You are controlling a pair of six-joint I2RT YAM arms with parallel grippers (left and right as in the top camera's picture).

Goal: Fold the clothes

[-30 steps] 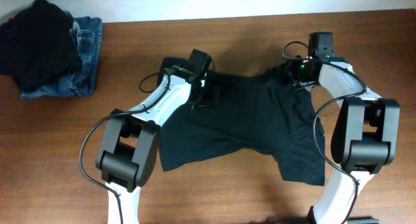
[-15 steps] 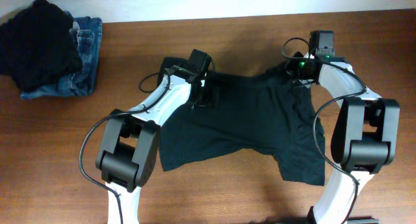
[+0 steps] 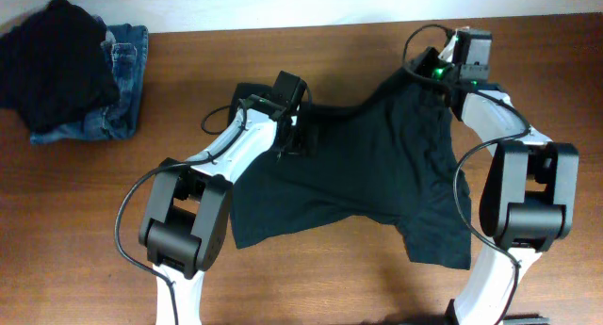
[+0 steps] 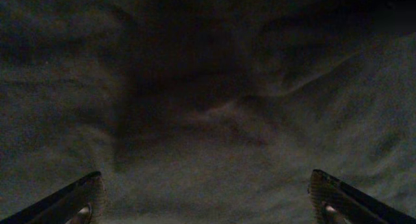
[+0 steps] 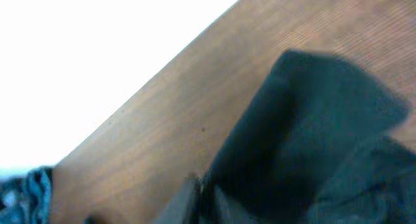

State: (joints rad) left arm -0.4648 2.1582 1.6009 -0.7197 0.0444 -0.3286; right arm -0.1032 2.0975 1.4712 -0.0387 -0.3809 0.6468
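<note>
Dark shorts (image 3: 367, 184) lie spread on the wooden table (image 3: 188, 80). My left gripper (image 3: 300, 141) is low over the shorts' upper left part. In the left wrist view its fingers (image 4: 84, 198) stand wide apart with only dark cloth (image 4: 208, 107) between them. My right gripper (image 3: 435, 73) is at the far right, shut on the shorts' upper right corner and holding it pulled toward the table's back edge. In the right wrist view the gripper (image 5: 205, 198) pinches the dark fabric (image 5: 312, 120) above the wood; the view is blurred.
A pile of a black garment (image 3: 57, 61) on blue jeans (image 3: 122, 80) sits at the back left. The table's back edge meets a white wall (image 3: 283, 5) just beyond my right gripper.
My right gripper has moved toward the back edge, drawing the shorts' upper right corner with it. The left arm has not moved.
</note>
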